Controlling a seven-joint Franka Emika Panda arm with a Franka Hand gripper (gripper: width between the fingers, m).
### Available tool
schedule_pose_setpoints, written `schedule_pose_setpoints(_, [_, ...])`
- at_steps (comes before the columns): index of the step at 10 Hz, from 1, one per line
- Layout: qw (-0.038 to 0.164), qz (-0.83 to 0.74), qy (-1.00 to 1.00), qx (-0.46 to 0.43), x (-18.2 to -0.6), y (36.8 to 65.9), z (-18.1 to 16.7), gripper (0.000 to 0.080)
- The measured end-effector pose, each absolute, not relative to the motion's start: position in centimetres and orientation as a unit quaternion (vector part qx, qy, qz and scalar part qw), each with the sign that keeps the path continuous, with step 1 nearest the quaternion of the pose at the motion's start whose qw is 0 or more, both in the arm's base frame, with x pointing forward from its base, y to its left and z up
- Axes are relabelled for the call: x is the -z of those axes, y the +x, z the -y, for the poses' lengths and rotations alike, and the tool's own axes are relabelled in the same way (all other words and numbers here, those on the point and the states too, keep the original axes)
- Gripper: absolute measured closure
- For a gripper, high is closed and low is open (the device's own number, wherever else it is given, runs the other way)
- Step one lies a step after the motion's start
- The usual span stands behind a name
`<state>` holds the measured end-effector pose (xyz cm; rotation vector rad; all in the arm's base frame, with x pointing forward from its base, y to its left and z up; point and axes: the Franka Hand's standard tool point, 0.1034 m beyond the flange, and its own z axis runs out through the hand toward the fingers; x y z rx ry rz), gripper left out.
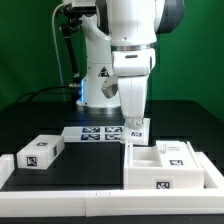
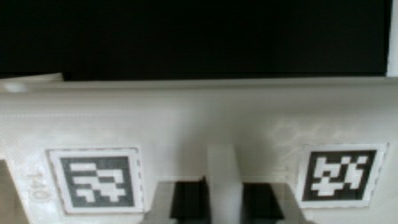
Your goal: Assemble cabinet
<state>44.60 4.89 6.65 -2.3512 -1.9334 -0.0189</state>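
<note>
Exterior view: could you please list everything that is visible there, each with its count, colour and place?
cabinet: one, white with black-and-white tags, front, at the exterior view's right.
drawer block: one, white, tagged, at the exterior view's left, apart from the cabinet.
marker board: one, white, tagged, flat at the middle rear.
table: one, black.
border: one, white, along the table's front edge.
robot arm: one, white, centre.
gripper: one, at the cabinet's rear corner; jaws unclear.

The cabinet [image 2: 196, 120] just ahead of the gripper [image 2: 226, 195] was blurred. Its fingers [image 2: 185, 206] ran off the wrist view's edge.
</note>
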Motion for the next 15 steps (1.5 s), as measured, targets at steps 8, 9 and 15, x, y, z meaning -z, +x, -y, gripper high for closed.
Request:
schedule_pose_setpoints(8, [0.056, 0.64, -0.766, 0.005, -6.1, 44.3, -5.8, 0.0731])
schedule_pose_setpoints(9, [0.056, 0.644, -0.763, 0.005, -6.1, 44.3, -5.9, 0.0731])
schedule_pose_setpoints(15, [0.055, 0.645, -0.762, 0.006, -6.2, 44.5, -5.8, 0.0731])
